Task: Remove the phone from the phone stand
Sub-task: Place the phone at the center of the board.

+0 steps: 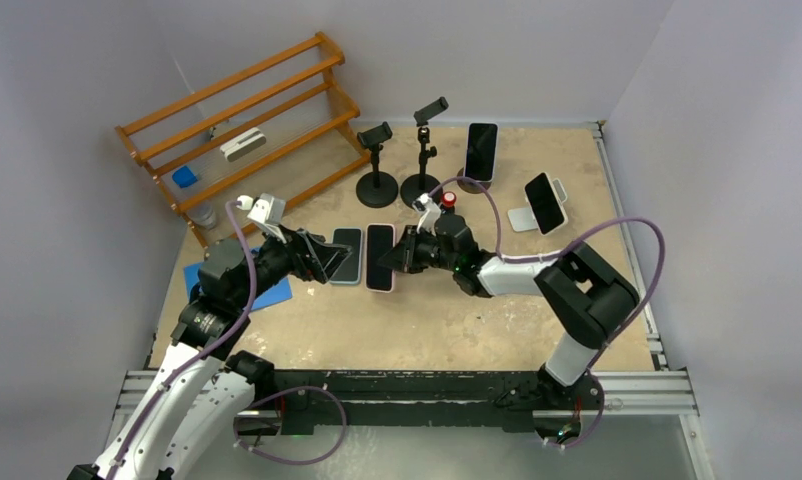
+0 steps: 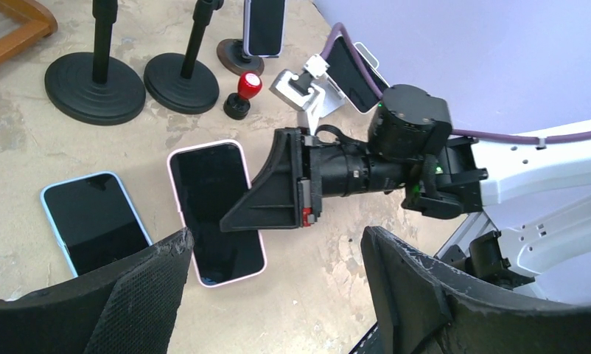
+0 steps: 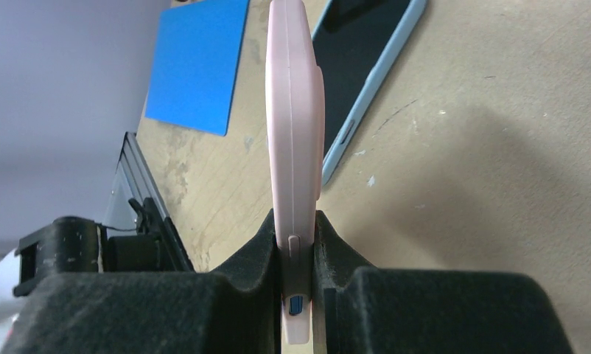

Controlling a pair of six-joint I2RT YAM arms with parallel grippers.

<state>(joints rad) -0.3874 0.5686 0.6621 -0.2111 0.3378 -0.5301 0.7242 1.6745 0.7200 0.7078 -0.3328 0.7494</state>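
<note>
Above the table (image 1: 457,330), a pink-cased, dark-screened phone (image 1: 380,257) is clamped at one edge by the right tool (image 1: 398,257); the left tool (image 1: 332,262) is spread wide, empty.

Right gripper (image 1: 396,258) at pink phone (image 1: 380,257) — blue phone (image 1: 349,252) alongside

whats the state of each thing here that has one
right hand: shut on pink phone
pink phone: screen up, off any stand, pinched at one edge
left hand: open, empty
blue phone: flat on table, screen up
short clamp stand, tall clamp stand: both empty
rear phone: upright on round stand
right-side phone: propped on white stand
</note>
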